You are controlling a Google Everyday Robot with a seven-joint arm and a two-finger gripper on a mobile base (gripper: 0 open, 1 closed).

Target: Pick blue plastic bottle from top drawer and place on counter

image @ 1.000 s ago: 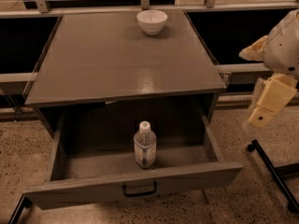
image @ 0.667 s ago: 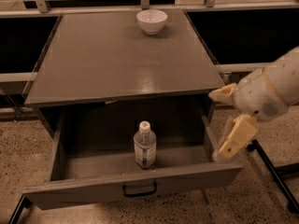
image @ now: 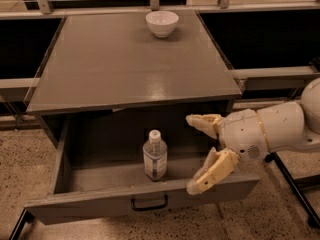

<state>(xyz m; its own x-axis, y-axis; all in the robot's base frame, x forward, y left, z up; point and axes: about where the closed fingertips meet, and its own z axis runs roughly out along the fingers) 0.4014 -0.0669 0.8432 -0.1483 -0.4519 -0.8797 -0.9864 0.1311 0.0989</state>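
Observation:
The blue plastic bottle (image: 155,155) stands upright in the middle of the open top drawer (image: 80,204), white cap up. The drawer is pulled out, with a black bar handle (image: 149,203) on its front panel. The grey counter (image: 120,64) lies above it. My gripper (image: 194,153) is open, reaching in from the right over the drawer's right side. Its fingers (image: 212,171) point left toward the bottle, a short gap away, not touching it.
A white bowl (image: 162,23) sits at the back of the counter. Metal rails and dark window bays run behind and beside the cabinet. A black leg (image: 295,194) slants on the speckled floor at right.
My arm has swung in from the right and lowered, bringing the open gripper over the drawer's right side close to the bottle. The bottle and bowl have not moved.

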